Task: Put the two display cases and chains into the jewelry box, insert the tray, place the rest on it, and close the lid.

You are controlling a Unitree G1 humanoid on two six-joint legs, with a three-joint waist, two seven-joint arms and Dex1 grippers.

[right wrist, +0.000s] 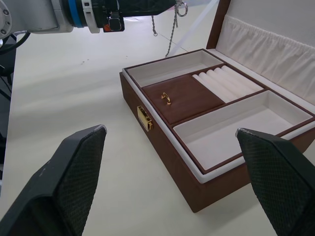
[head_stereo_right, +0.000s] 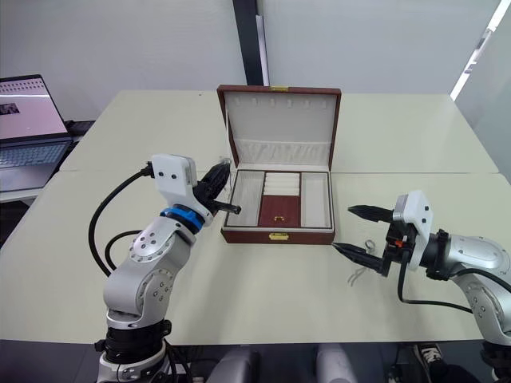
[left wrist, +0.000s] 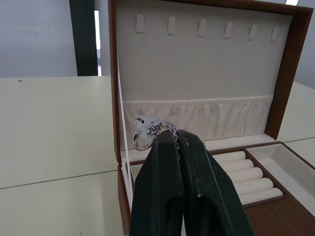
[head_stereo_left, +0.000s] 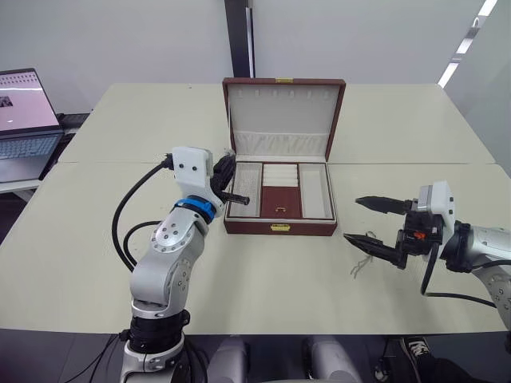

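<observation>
Left gripper point(head_stereo_left: 233, 187) sits left of centre in the left eye view, fingers pinched shut on a chain point(right wrist: 173, 22) (ringed at one end) that dangles down from the tips in the right wrist view. It hangs by the left side of the box point(head_stereo_left: 279, 227), whose left compartment point(head_stereo_left: 246, 199) lies directly to the picture's right of the tips. So the coming move looks like a short carry rightward over that compartment. The tray point(head_stereo_left: 281, 201) is already seated in the box, and the lid point(head_stereo_left: 282, 120) stands upright behind. This forearm rises from lower left, bent at the elbow. Right gripper point(head_stereo_left: 374, 223), at right of frame, is spread wide and empty, with another chain point(head_stereo_left: 361, 265) on the table just below its lower finger.
</observation>
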